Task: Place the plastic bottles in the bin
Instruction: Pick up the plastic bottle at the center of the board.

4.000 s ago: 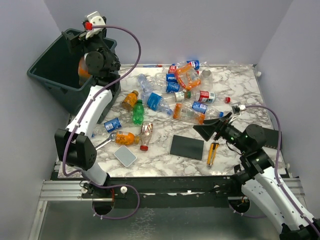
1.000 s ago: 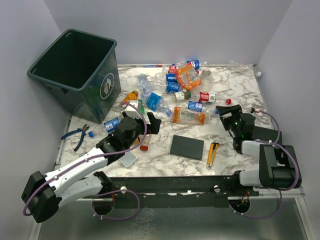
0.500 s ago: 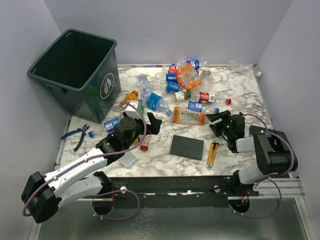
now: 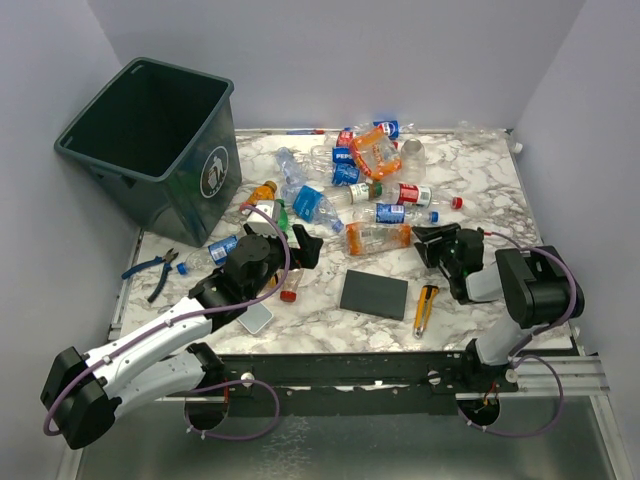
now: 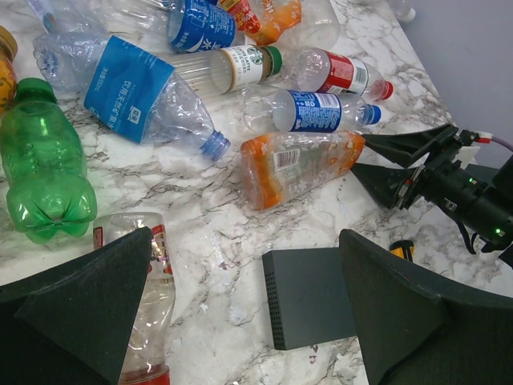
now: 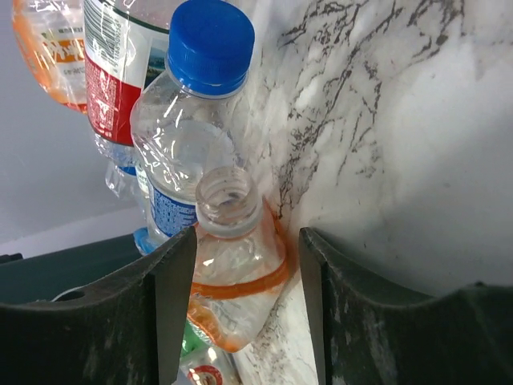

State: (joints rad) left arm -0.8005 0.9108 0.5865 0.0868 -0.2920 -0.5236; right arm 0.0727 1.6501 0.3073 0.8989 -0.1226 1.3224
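Observation:
Many crushed plastic bottles (image 4: 370, 160) lie piled at the back middle of the marble table. The dark bin (image 4: 160, 195) stands at the back left. My right gripper (image 4: 432, 243) lies low on the table, its jaws on either side of the uncapped neck of an orange-banded bottle (image 6: 236, 265). The left finger (image 6: 172, 281) touches it and a narrow gap shows at the right finger. My left gripper (image 5: 248, 321) hangs open over bare marble, between a red-capped bottle (image 5: 148, 305) and the black pad (image 5: 321, 297). A green bottle (image 5: 44, 176) lies to its left.
A yellow utility knife (image 4: 427, 306) lies right of the black pad (image 4: 374, 294). Blue-handled pliers (image 4: 155, 268) rest at the left edge, and a pale flat card (image 4: 258, 318) lies under the left arm. Walls close in the left, back and right sides.
The right gripper has slid left to the orange-banded bottle and its jaws have narrowed round the neck. The left arm, over the bin four seconds ago, has held still for the last second.

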